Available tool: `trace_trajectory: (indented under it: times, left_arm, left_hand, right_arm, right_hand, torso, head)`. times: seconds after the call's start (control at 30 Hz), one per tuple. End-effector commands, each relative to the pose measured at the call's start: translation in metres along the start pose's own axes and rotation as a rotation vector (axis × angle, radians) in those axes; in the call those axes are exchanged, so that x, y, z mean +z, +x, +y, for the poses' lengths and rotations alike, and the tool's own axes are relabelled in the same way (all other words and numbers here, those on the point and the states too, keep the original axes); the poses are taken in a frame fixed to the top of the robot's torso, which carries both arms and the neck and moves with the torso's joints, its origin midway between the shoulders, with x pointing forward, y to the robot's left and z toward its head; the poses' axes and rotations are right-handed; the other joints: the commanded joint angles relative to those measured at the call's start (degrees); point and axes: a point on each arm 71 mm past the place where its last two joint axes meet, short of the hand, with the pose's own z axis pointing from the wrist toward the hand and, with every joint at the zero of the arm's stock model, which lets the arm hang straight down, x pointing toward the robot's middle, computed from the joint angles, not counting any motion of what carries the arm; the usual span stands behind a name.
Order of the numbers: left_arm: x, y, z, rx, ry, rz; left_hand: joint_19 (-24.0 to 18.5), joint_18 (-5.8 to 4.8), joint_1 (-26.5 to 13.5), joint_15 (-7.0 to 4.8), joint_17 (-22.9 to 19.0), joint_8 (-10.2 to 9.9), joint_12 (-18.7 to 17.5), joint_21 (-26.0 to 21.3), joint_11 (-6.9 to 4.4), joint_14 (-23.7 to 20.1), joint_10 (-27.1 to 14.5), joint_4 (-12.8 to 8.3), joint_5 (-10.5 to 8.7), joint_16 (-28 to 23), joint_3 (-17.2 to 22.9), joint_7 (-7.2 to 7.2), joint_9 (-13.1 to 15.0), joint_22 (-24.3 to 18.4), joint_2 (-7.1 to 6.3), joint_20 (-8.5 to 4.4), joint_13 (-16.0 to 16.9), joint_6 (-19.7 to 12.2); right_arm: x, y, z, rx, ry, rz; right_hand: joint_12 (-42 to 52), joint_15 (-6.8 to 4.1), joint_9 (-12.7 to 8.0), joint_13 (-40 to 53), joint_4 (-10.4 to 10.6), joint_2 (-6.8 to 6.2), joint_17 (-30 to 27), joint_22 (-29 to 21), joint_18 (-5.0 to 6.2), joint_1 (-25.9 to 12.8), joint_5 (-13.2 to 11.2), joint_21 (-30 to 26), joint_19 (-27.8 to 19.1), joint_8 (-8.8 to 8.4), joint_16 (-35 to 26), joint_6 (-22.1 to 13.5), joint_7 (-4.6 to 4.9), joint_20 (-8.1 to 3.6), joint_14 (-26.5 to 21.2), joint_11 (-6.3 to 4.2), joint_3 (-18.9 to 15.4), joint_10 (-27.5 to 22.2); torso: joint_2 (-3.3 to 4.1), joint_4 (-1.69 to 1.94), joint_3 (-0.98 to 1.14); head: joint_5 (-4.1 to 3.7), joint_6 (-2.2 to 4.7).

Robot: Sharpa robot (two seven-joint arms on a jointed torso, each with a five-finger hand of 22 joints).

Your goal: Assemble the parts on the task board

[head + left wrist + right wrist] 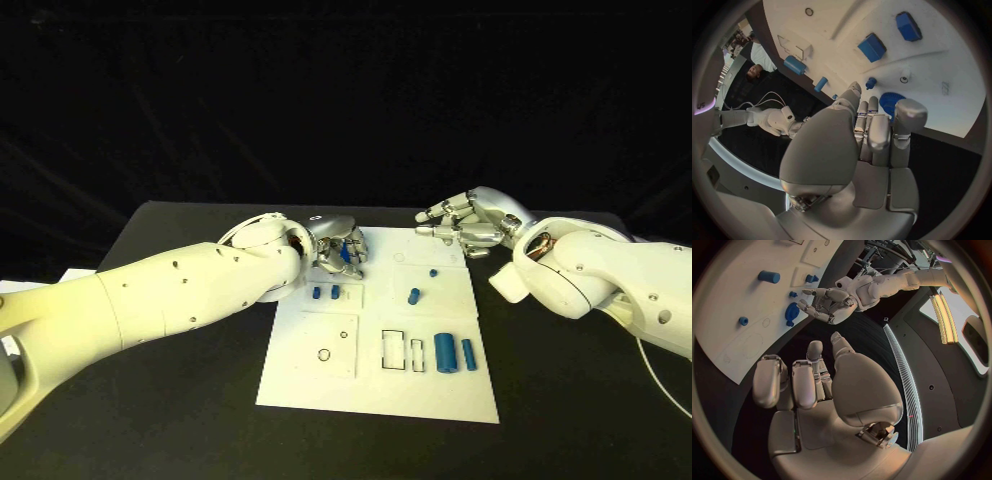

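The white rectangular task board (378, 330) lies mid-desk on the black desk (173, 400). Small blue plastic parts rest on it: two short blocks (326, 293) at 9 o'clock, two pegs (415, 295) near centre, two longer cylinders (453, 353) at 4 o'clock — six countable. A blue toothed disc (891, 103) lies just past the left hand (339, 253); whether its fingers pinch it cannot be told. The right hand (464, 220), at 1 o'clock off the board's far corner, holds nothing, fingers apart. The parts look light, rigid and smooth — probably slippery; pinch across their flanks.
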Motion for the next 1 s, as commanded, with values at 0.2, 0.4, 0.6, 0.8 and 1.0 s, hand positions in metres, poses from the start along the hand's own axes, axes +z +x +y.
trace_trajectory:
  times: [0.2,0.4,0.6,0.8,1.0]
  left_arm:
    - [0.006,0.005,0.000,0.131,-0.046,0.055]
    - [0.009,0.007,0.001,0.140,-0.059,0.073]
    - [0.012,0.008,0.000,0.144,-0.066,0.085]
    - [0.015,0.010,-0.002,0.144,-0.063,0.094]
    - [0.016,0.010,-0.004,0.140,-0.057,0.095]
  left_hand:
    - [1.88,-1.90,-0.95,-0.18,4.97,-1.30,-1.67,8.43,-0.23,2.24,1.90,0.12,0.19,5.52,1.78,-0.03,-1.02,7.13,-0.64,-0.28,-1.18,1.97]
    - [2.26,-2.19,-0.67,-0.37,5.24,-1.63,-2.16,10.29,-0.39,2.56,2.46,-0.13,0.23,6.08,2.81,-0.17,-1.30,8.71,-0.40,-0.38,-1.48,2.52]
    - [2.38,-2.32,-0.34,-0.51,4.97,-1.95,-2.66,11.19,-0.52,2.66,3.15,-0.47,0.25,6.17,4.35,-0.26,-1.58,9.54,-0.06,-0.49,-1.78,3.13]
    - [2.41,-2.37,-0.17,-0.54,4.63,-2.16,-2.96,11.60,-0.58,2.62,3.53,-0.75,0.24,6.06,5.34,-0.26,-1.74,9.95,-0.02,-0.55,-1.94,3.44]
    - [2.43,-2.40,-0.28,-0.53,4.37,-2.31,-3.14,11.84,-0.55,2.60,3.66,-0.83,0.23,5.95,5.73,-0.21,-1.84,10.18,-0.16,-0.56,-2.03,3.50]
  right_arm:
    - [0.001,0.003,0.001,0.001,-0.008,0.020]
    - [0.001,0.004,0.001,0.002,-0.010,0.022]
    - [0.002,0.004,0.002,0.002,-0.011,0.024]
    - [0.002,0.005,0.002,0.003,-0.013,0.027]
    - [0.002,0.006,0.003,0.003,-0.014,0.027]
  right_hand:
    - [0.24,0.49,-0.01,-0.08,0.10,0.68,-0.01,0.00,0.38,-0.05,0.35,-0.18,-0.33,0.41,-0.21,-0.19,0.18,0.21,0.63,0.00,-0.33,-0.50]
    - [0.24,0.49,-0.01,-0.08,0.10,0.68,-0.01,0.00,0.38,-0.05,0.35,-0.18,-0.33,0.41,-0.21,-0.19,0.18,0.21,0.63,0.00,-0.33,-0.50]
    - [0.24,0.49,-0.01,-0.08,0.10,0.68,-0.01,0.00,0.38,-0.05,0.35,-0.18,-0.33,0.41,-0.21,-0.19,0.18,0.21,0.63,0.00,-0.33,-0.50]
    - [0.24,0.49,-0.01,-0.08,0.10,0.68,-0.01,0.00,0.38,-0.05,0.35,-0.18,-0.33,0.41,-0.21,-0.19,0.18,0.21,0.63,0.00,-0.33,-0.50]
    - [0.24,0.49,-0.01,-0.08,0.10,0.68,-0.01,0.00,0.38,-0.05,0.35,-0.18,-0.33,0.41,-0.21,-0.19,0.18,0.21,0.63,0.00,-0.33,-0.50]
  torso:
    - [-0.03,0.03,0.04]
    - [-0.02,0.04,0.05]
    - [-0.02,0.01,0.00]
    - [0.02,-0.04,-0.01]
    - [-0.06,0.04,0.05]
  head:
    - [-0.02,-0.06]
    - [0.05,-0.06]
    - [0.03,-0.12]
    - [-0.03,-0.15]
    - [-0.12,-0.31]
